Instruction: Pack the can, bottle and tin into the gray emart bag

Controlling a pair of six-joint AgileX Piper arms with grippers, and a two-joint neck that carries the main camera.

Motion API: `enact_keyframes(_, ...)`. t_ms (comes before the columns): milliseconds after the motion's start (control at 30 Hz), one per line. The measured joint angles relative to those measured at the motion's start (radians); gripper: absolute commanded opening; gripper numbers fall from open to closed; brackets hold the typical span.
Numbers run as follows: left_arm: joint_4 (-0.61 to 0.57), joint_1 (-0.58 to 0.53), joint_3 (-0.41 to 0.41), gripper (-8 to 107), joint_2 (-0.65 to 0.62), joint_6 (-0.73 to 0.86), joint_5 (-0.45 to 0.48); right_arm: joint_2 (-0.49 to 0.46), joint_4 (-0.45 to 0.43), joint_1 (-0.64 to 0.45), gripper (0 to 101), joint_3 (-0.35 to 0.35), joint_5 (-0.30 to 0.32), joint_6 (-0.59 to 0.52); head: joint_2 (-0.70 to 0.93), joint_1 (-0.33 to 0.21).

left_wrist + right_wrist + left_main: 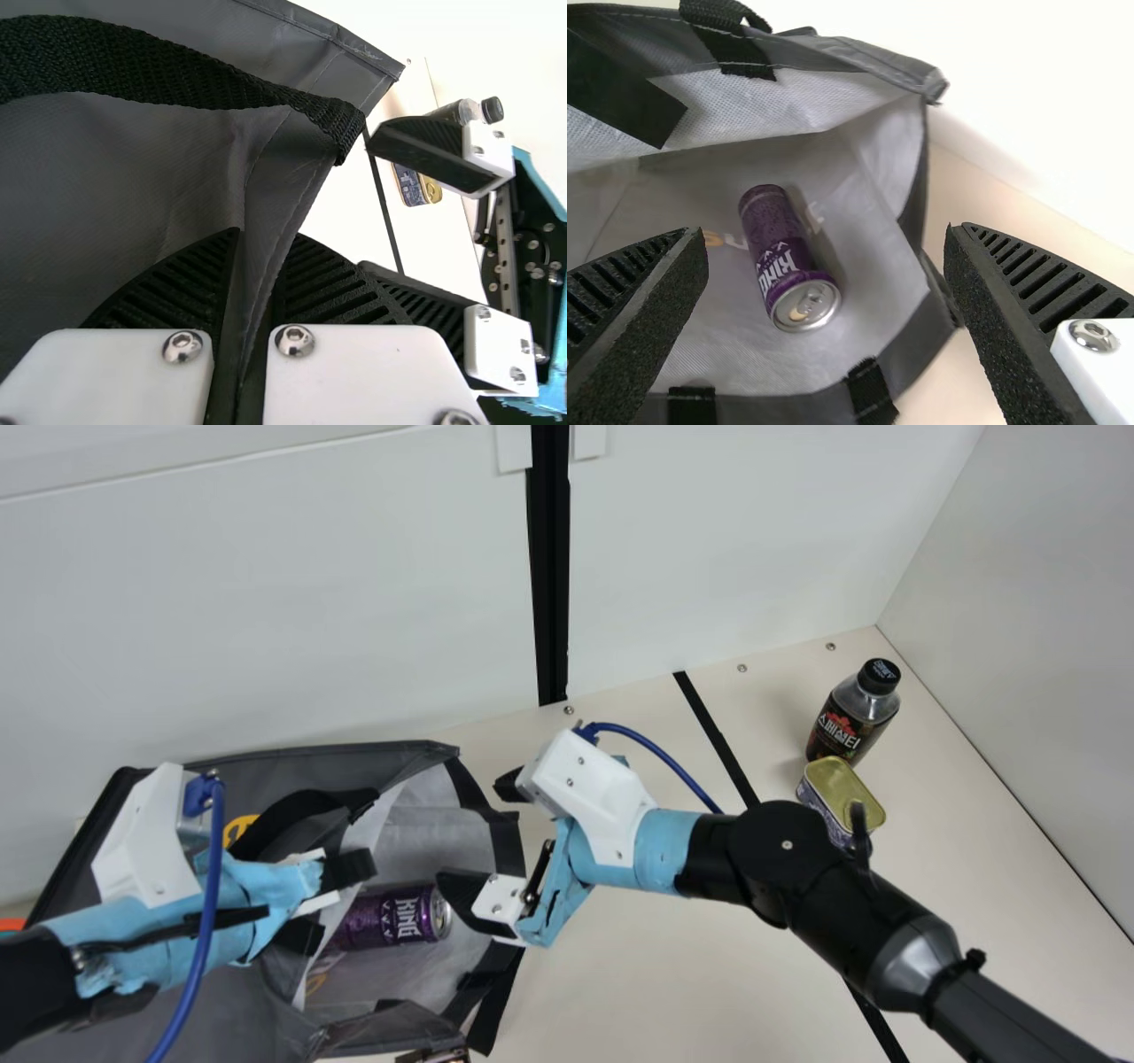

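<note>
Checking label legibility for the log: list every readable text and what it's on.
"KING": can; small marks beside it unclear.
"스페셜티": bottle; its smaller label print can't be read.
Cap: print too small to read.
Tin: side print too small to read.
Bag: yellow print partly hidden, can't be read.

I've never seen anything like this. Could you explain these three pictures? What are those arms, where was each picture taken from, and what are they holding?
This is a two-armed robot, with a left arm and a right arm. The main view comes from a camera on a neck between them; the other two come from cameras on its wrists.

The left gripper is closed on the edge of the gray bag. The right gripper is open and empty at the bag's mouth. A purple can lies inside. The bottle stands on the table, the tin beside it.
</note>
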Motion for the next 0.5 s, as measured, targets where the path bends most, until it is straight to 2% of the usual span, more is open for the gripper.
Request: enact_keyframes(500,0.0,0.0,0.0,10,0.0,0.0,0.0,-0.08,-0.193,-0.056,91,-0.005,-0.048,0.157,0.0,0.0)
